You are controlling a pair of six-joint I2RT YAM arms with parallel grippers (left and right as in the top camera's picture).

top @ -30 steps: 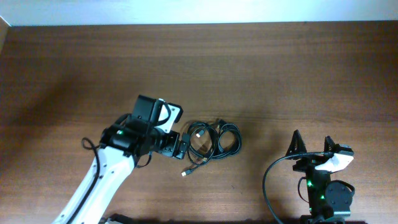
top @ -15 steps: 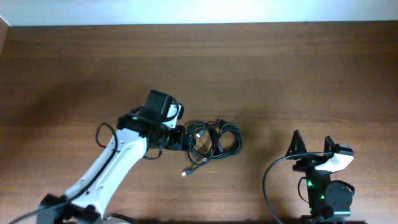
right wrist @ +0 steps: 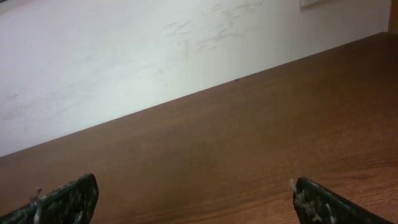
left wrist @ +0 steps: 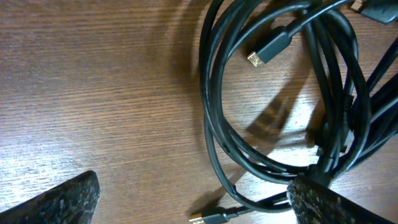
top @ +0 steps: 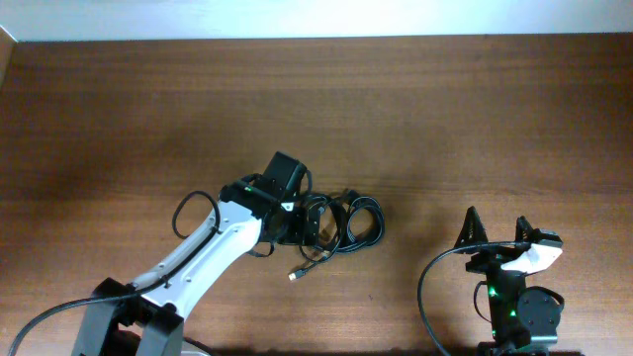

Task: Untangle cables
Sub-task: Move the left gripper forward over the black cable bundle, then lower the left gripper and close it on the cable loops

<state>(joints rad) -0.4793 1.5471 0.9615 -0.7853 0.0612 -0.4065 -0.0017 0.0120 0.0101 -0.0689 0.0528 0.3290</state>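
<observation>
I find the left pincer (left wrist: pixel 198 202) wide open, gripping nothing, poised over the left edge of the cables (top: pixel 344 222). One fingertip (left wrist: pixel 336 202) overlaps the coil; I cannot confirm contact. The cables lie as one tangled bundle on the surface (top: pixel 415 109), with a silver-tipped plug (top: pixel 295 274) trailing from their near-left side. The right pincer (top: pixel 496 229) is wide open and empty, well apart to the cables' right.

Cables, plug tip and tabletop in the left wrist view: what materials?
Cables: black, smooth rubber or PVC jacket by the soft sheen, probably. Plug tip: metal, shiny, yellowish glint. Tabletop: brown wood or wood-look laminate, visible grain; cannot tell which.
</observation>
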